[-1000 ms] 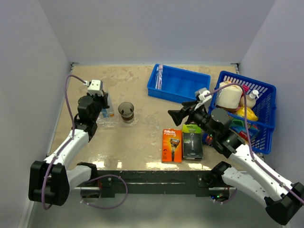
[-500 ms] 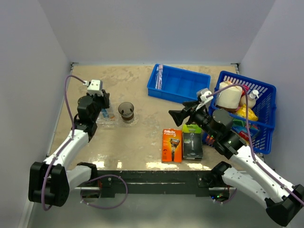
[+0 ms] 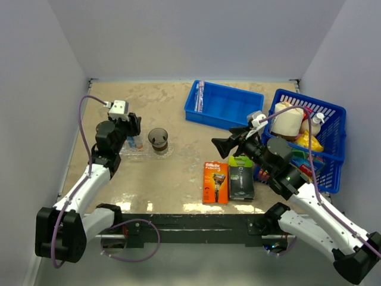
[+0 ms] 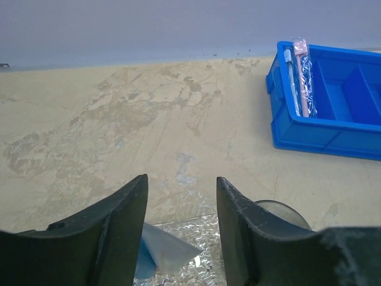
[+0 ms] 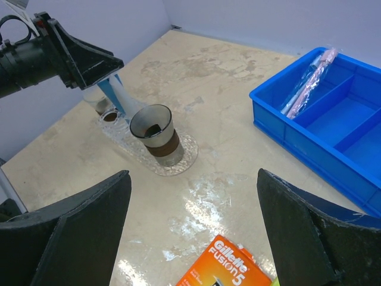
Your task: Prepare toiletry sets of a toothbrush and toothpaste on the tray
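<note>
In the middle of the tray, between the two cups, the pale blue toothpaste (image 5: 113, 92) leans under the left gripper (image 4: 181, 186), whose jaws are parted and clear of it. The right gripper (image 5: 193, 179) gapes wide over open table (image 5: 238, 143). The toothbrush (image 5: 309, 80) lies along the edge of the blue bin (image 3: 235, 104).

Tray (image 4: 184, 253): we see only its far edge, the rest cut off below.
Toothpaste (image 4: 159, 250), tray's middle: partly behind a finger of the left gripper (image 4: 181, 185); we cannot read it.
Cup (image 4: 284, 212), tray's right end: lower half hidden.
</note>
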Controlling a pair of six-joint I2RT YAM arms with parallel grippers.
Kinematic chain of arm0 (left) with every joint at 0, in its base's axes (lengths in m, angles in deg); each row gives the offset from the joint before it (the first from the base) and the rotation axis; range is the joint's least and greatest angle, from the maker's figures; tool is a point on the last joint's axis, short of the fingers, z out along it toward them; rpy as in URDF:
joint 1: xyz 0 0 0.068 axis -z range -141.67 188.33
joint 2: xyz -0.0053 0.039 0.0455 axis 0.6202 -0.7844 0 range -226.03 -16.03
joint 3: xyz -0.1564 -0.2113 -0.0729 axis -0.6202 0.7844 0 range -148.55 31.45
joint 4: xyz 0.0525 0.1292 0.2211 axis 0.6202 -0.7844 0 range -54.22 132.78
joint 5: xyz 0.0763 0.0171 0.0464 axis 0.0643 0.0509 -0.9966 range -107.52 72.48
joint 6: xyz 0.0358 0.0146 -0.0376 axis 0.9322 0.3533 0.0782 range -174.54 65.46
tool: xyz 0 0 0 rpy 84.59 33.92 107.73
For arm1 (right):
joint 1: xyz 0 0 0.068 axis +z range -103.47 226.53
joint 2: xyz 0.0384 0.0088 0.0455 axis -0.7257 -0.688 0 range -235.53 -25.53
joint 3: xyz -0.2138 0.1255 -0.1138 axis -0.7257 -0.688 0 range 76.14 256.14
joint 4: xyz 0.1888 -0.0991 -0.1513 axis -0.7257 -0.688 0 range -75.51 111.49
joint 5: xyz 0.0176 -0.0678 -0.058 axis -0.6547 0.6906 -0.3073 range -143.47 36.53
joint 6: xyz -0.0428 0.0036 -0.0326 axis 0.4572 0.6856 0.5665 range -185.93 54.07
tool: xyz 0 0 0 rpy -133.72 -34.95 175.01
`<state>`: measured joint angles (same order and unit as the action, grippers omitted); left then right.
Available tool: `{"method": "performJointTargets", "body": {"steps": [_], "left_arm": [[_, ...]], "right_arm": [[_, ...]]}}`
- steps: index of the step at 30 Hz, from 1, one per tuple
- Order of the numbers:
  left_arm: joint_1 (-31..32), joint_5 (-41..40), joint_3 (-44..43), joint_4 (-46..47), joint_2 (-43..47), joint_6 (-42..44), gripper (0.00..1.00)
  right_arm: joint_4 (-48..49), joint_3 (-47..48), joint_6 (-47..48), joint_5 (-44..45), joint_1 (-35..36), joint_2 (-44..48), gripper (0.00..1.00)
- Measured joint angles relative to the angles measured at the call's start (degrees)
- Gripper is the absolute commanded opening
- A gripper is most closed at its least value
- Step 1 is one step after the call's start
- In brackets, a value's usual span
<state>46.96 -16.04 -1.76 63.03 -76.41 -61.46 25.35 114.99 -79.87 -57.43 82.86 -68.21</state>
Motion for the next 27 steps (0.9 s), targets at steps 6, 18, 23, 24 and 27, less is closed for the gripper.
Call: {"method": "performJointTargets", "body": {"steps": [6, 18, 23, 24, 27], "left_arm": [[0.00, 0.50, -0.11, -0.72, 1.38, 0.09, 0.75], [0.00, -0.42, -3.32, -5.92, 5.33, -1.11, 0.99], [-0.11, -0.35, -9.92, -12.94, 5.27, -1.64, 1.00], [-0.26, -0.22, -11.15, -14.19, 5.20, -1.62, 1.00], [-0.63, -0.15, -13.31, -16.85, 4.98, -1.42, 1.00]], "right_arm": [[-0.28, 0.00, 0.00, 0.00, 0.00, -0.04, 0.90], [-5.42, 2.75, 0.48, 1.84, 0.00, -2.91, 0.89], [-9.97, 8.57, 0.46, 3.30, -0.02, -5.79, 0.89], [-10.47, 9.64, 0.44, 3.41, 0.00, -6.43, 0.89], [-12.57, 13.55, 0.20, 3.72, 0.00, -9.25, 0.88]]}}
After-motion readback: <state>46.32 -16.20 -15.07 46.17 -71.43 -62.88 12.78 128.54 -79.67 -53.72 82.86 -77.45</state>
